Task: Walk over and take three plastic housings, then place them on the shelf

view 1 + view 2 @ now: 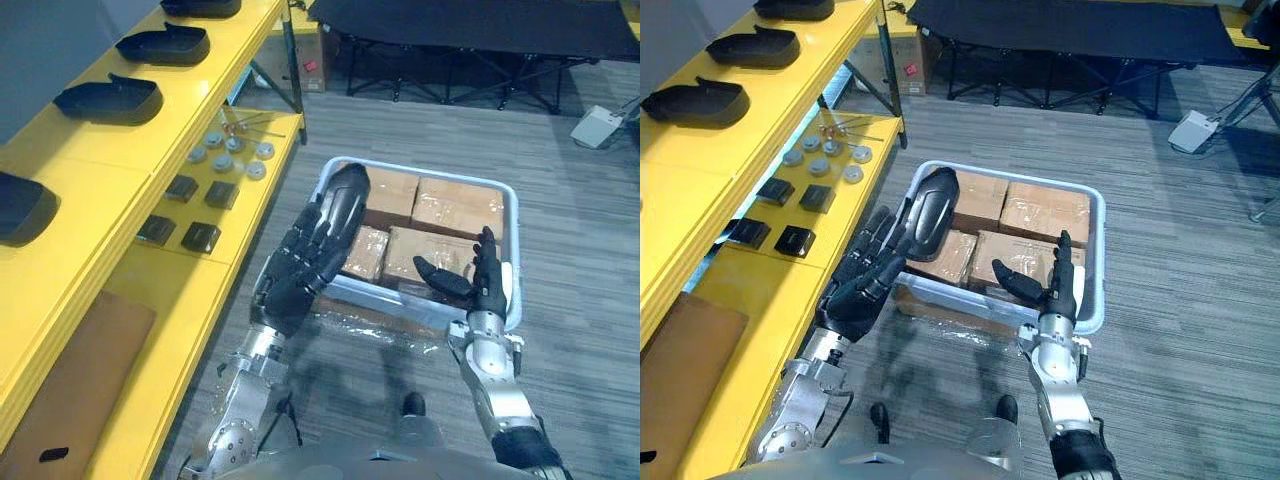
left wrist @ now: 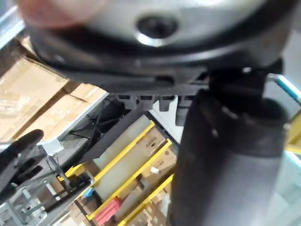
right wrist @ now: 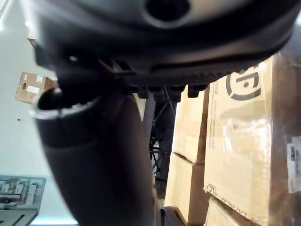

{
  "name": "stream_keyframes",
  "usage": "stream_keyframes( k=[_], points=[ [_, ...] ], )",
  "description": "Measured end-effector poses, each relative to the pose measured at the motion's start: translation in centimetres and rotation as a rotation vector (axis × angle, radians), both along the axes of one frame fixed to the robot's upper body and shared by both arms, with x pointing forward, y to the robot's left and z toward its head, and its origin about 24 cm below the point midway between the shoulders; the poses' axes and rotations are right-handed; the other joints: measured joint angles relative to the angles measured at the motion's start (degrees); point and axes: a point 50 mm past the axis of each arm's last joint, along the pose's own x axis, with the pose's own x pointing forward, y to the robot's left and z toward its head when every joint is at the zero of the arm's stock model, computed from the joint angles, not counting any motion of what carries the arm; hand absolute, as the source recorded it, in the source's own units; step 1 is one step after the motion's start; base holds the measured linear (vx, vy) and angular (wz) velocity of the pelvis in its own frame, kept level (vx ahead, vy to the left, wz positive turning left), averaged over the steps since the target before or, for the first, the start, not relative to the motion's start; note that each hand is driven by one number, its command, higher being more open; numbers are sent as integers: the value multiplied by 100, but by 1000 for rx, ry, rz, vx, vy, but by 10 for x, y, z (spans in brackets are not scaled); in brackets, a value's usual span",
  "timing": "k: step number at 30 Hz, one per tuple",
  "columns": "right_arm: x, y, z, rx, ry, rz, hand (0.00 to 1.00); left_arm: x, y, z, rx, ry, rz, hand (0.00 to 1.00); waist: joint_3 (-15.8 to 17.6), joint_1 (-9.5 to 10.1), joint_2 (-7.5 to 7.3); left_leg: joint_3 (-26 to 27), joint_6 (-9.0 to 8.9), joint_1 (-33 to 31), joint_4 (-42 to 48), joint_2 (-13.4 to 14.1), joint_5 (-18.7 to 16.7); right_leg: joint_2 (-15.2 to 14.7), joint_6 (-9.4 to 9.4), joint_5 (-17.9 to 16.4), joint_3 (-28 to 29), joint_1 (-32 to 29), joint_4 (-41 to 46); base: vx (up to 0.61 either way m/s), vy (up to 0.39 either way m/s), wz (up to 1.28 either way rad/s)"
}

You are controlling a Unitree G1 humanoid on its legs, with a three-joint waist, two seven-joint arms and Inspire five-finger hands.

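Observation:
My left hand (image 1: 300,265) is raised over the near left corner of a white bin (image 1: 511,260), its fingers open and holding nothing, a glossy black plastic housing (image 1: 347,195) lying on the boxes in the bin just past the fingertips. My right hand (image 1: 487,285) stands upright over the bin's near edge, open, fingers straight, holding nothing. On the top level of the yellow shelf (image 1: 90,165) to my left lie several more black housings, among them one (image 1: 108,100) in the middle and another (image 1: 163,45) farther back. A third (image 1: 20,205) lies closest to me.
The bin holds plastic-wrapped cardboard boxes (image 1: 455,205). The lower shelf level carries small black square parts (image 1: 200,237), silver discs (image 1: 232,152) and a brown board (image 1: 80,380). A black folding cot (image 1: 470,30) stands at the back, a white box (image 1: 598,126) on the carpet.

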Motion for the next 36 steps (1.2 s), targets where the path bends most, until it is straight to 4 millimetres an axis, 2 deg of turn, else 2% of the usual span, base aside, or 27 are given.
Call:
stream_keyframes(
  k=[2, 5, 6, 7, 8, 9, 10, 13, 16, 19, 23, 26, 32, 36],
  points=[
    [10, 1, 5, -4, -21, -11, 100, 5, -1, 5, 33, -35, -7, 100, 38, 12, -12, -58, 40, -164, 8, -92, 17, -95, 24, 60, -132, -89, -26, -88, 72, 23],
    [45, 1, 27, -7, -91, -59, 100, 22, -6, 25, 111, -150, -3, 100, 352, 36, -8, -227, 62, -678, 300, -113, 42, -102, -69, 220, -372, -271, -188, -135, 29, 30],
    [62, 1, 43, -4, -143, -87, 100, 27, -8, 36, 141, -198, 10, 100, 530, 71, 19, -293, 54, -907, 410, -109, 53, -91, -66, 314, -425, -389, -220, -148, 9, 22],
    [81, -2, 70, 3, -225, -130, 100, 33, -11, 48, 175, -256, 37, 100, 812, 144, 102, -370, 84, -1181, 604, -101, 74, -70, -71, 454, -491, -489, -306, -164, 17, 33],
    [93, -4, 89, -7, -272, -153, 100, 36, -12, 53, 180, -276, 49, 100, 998, 163, 182, -465, 86, -1338, 726, -115, 74, -63, -76, 541, -593, -500, -365, -115, 14, 26],
    [97, -5, 95, -14, -283, -158, 100, 37, -13, 54, 178, -279, 51, 100, 1074, 185, 199, -473, 89, -1361, 760, -115, 75, -63, -73, 572, -630, -501, -375, -67, 20, 20],
    [101, -7, 103, -24, -298, -168, 100, 37, -13, 54, 171, -274, 53, 100, 1158, 254, 244, -491, 105, -1415, 808, -123, 62, -70, -73, 580, -695, -505, -381, -21, 16, 11],
    [109, -8, 107, -31, -278, -202, 100, 36, -12, 51, 150, -253, 45, 100, 1199, 353, 237, -550, 109, -1540, 831, -131, 60, -67, -77, 602, -772, -571, -383, 1, 12, 10],
    [123, -25, 128, -100, -284, -221, 100, 45, -17, 44, 71, -204, 9, 100, 1381, 470, 380, -589, 158, -1681, 984, -134, 18, -58, -179, 743, -885, -619, -387, -24, 28, 4],
    [137, -34, 164, -142, -331, -211, 100, 55, -18, 21, 84, -103, -1, 100, 1544, 496, 417, -586, 220, -1796, 1134, -141, -31, -72, -207, 876, -941, -684, -397, -56, 55, -4],
    [141, -51, 200, -184, -382, -229, 100, 52, -21, 2, 110, -26, -20, 100, 1648, 606, 473, -621, 233, -1940, 1280, -139, -59, -66, -205, 877, -1043, -718, -396, -59, 31, 4],
    [146, -55, 209, -193, -357, -220, 100, 51, -22, -6, 121, 4, -26, 100, 1694, 691, 568, -625, 236, -1964, 1316, -141, -56, -68, -204, 877, -1048, -724, -390, -60, 7, 1],
    [154, -57, 200, -201, -245, -191, 100, 51, -33, -9, 104, 4, -41, 100, 1775, 836, 783, -693, 240, -2058, 1289, -153, 35, -69, -204, 875, -1200, -767, -386, -64, -10, 5],
    [156, -59, 218, -213, -252, -171, 100, 48, -43, -18, 103, 43, -71, 100, 1809, 939, 907, -711, 239, -2066, 1269, -154, 79, -71, -206, 871, -1236, -777, -371, -68, -6, 3]
  ],
)
